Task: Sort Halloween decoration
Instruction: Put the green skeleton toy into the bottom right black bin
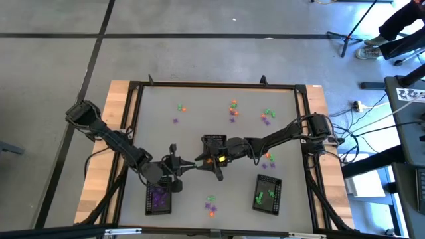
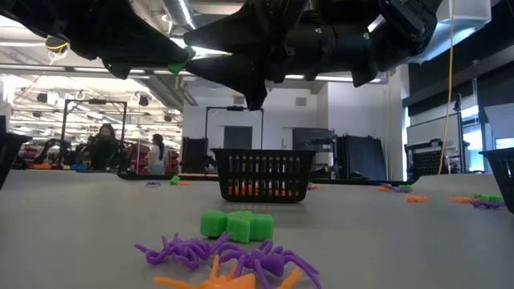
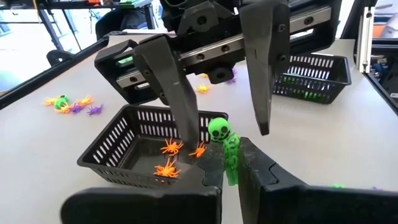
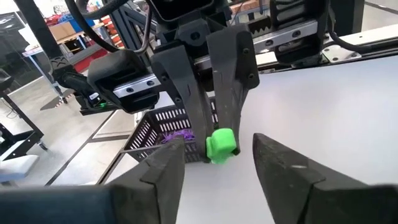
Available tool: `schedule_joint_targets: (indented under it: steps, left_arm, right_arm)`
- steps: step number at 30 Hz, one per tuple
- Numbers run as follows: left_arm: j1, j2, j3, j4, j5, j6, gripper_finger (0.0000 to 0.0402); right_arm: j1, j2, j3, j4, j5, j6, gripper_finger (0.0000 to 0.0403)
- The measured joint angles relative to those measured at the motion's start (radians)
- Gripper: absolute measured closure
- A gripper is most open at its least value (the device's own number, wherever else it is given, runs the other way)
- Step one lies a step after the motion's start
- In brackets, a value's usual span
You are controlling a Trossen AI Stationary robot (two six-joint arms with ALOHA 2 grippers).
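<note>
High view shows the big grey tabletop (image 1: 199, 126) with two dark arms meeting near its middle. Three black trays sit on it. One tray (image 1: 214, 146) is in the middle, under the arms, and it has orange spiders (image 3: 169, 157) inside. A second tray (image 1: 158, 199) is near the left arm and holds purple bits (image 1: 159, 194). A third tray (image 1: 267, 194) is near the right arm and holds green bits (image 1: 265, 196).

The left gripper (image 3: 231, 163) is pinched tight on a green skeleton (image 3: 225, 144) — a little figure with a round head. It holds the skeleton up in the air, just beside the middle tray. The right gripper (image 4: 217, 162) is right in front of it, with its fingers (image 4: 165, 165) spread apart on each side of the skeleton, not touching it.

More small trinkets lie loose on the tabletop. Some are at the far side (image 1: 234, 109), and some are at the near edge between the two side trays (image 1: 211, 207). Low view shows that near bunch up close — a green piece (image 2: 237, 225), purple spiders (image 2: 233, 257) and an orange one (image 2: 217, 281).
</note>
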State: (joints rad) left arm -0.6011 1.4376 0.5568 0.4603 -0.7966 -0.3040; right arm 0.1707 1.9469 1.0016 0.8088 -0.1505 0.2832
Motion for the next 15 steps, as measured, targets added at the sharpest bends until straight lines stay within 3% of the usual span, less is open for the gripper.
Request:
schedule_joint_targets:
  steps: [15]
  left_arm:
    - [0.021, 0.000, -0.001, 0.006, 0.033, -0.007, 0.0398]
  right_arm:
    - [0.000, 0.000, 0.000, 0.001, 0.010, -0.001, 0.0319]
